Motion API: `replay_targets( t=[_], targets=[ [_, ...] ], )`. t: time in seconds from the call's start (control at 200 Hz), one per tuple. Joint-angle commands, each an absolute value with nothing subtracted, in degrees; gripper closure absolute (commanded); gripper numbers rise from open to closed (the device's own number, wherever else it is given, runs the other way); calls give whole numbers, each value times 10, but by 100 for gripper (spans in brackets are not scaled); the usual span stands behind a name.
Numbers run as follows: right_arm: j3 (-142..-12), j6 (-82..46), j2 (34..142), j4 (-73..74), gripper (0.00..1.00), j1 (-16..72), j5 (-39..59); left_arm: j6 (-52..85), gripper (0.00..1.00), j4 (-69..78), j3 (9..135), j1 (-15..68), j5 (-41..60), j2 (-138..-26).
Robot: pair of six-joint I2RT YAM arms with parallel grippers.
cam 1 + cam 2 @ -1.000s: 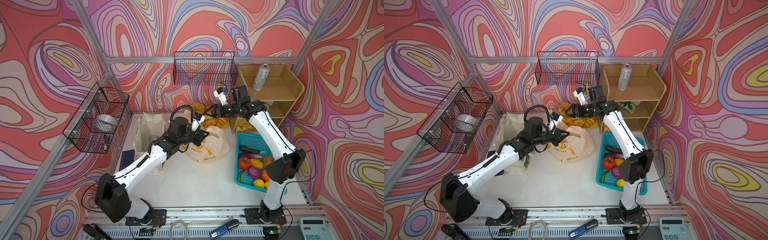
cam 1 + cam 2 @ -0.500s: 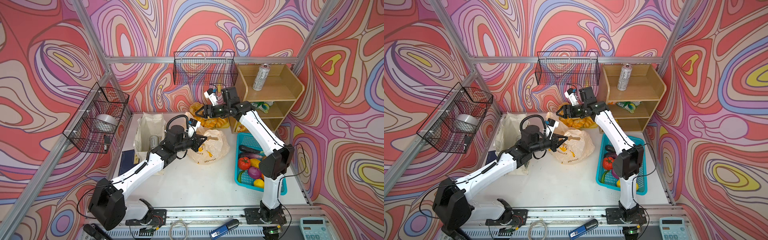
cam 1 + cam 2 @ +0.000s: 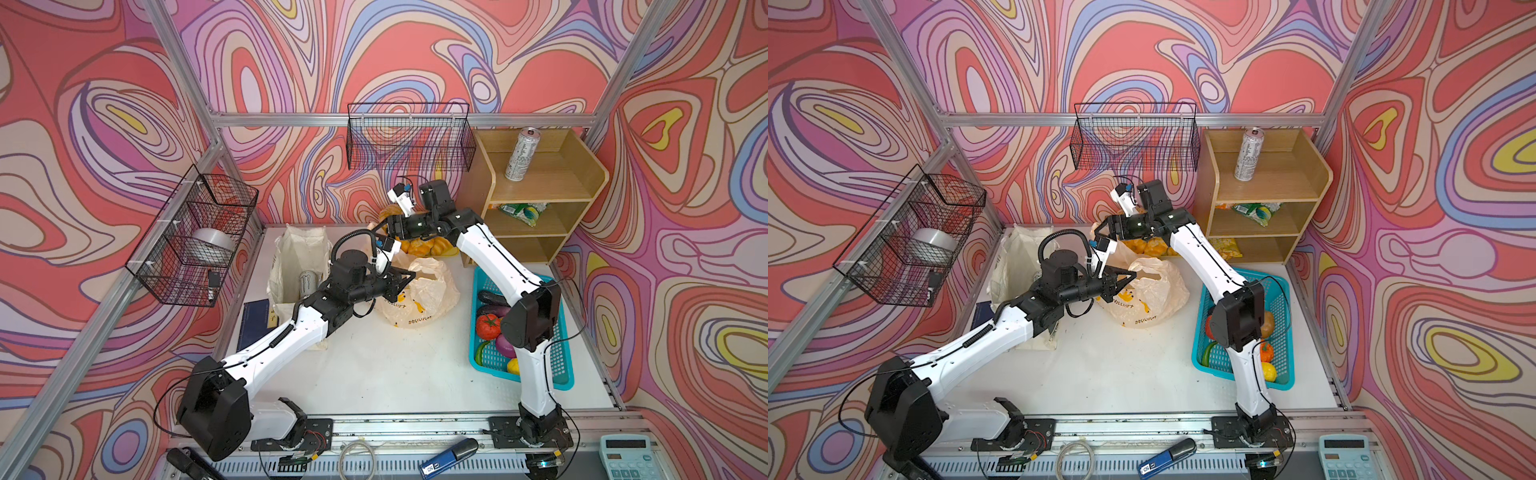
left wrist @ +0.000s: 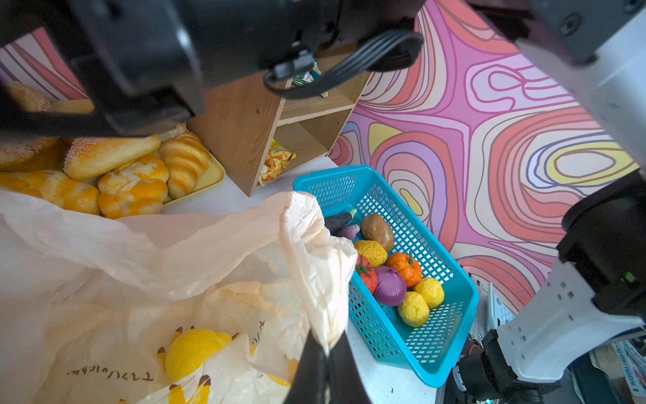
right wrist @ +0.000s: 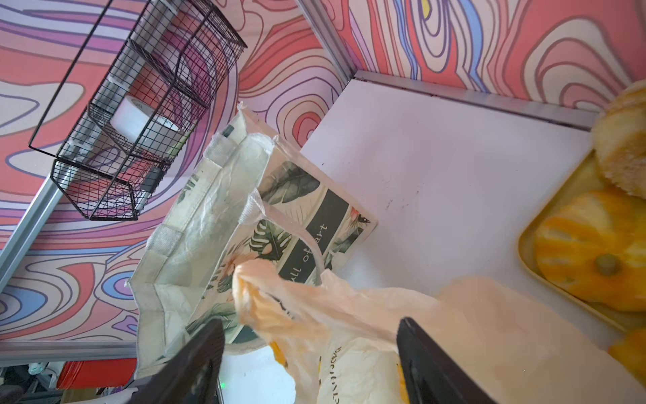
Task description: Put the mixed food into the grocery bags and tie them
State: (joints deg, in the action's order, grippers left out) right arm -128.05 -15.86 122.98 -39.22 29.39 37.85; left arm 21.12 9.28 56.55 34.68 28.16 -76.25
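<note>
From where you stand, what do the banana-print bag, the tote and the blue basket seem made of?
Banana-print bag: thin plastic film, slightly glossy; it crinkles and lets light through. Tote: probably coated fabric, matte, with webbing handles and stiff creases. Blue basket: rigid moulded plastic, smooth, with regular mesh holes.

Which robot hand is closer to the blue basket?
Left. The left hand pinches the bag, which lies next to the basket. The right hand is open and farther off, above the bag's other side, by the bread.
</note>
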Motion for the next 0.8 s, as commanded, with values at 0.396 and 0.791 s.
replay_targets(
  t=[0.396, 0.791],
  targets=[
    [-1327, -156, 1254, -367, 100, 298, 362, 226, 100, 110, 571, 347, 289, -764],
    [-1168, -151, 1135, -312, 100, 258, 351, 237, 100, 129, 534, 347, 264, -717]
  ],
)
